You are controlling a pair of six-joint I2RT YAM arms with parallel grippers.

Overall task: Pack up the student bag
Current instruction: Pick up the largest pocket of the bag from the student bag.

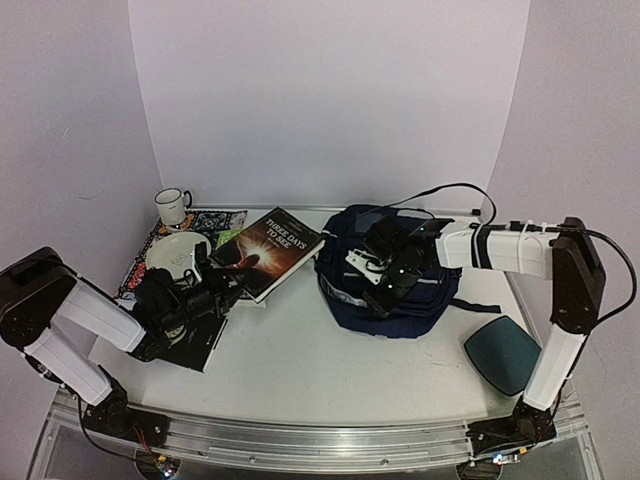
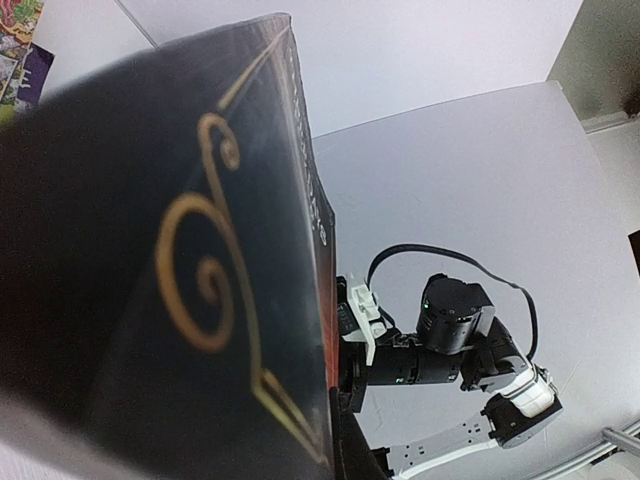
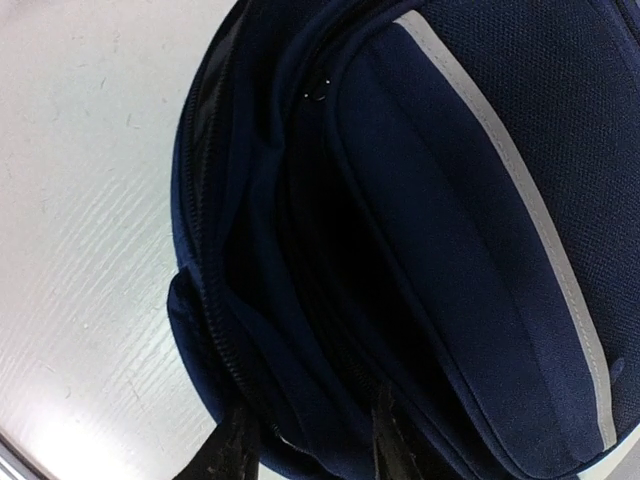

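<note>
A white table (image 1: 300, 370) is standing against pale lilac walls, with both arms reaching in from its near edge. From above, the navy bag (image 1: 432, 300) is lying at about 3 o'clock of the table's middle, and the right gripper (image 1: 385, 272) is hovering over its left half. A teal pad (image 1: 503, 352) is sitting at 5 o'clock of the bag, apart from it. A dark book (image 1: 272, 248) is tilted up off the table at 10 o'clock of the middle, with the left gripper (image 1: 222, 288) holding it by its near left corner. A mug (image 1: 172, 206), a white plate (image 1: 172, 252) and a patterned cloth (image 1: 222, 220) are crowding the far left corner. In the left wrist view the book's dark cover (image 2: 150, 250), marked with a gold scroll, is filling the frame from 12 round to 9 o'clock. The fingers are hiding behind it. The right arm (image 2: 450, 350) is showing at 5 o'clock. In the right wrist view the bag (image 3: 450, 200) is filling the frame, its pale stripe (image 3: 500, 170) running toward 4 o'clock. Two dark fingertips (image 3: 237, 450) are standing apart at 6 o'clock with a fold of the bag between them. I cannot tell whether they are pinching it.
</note>
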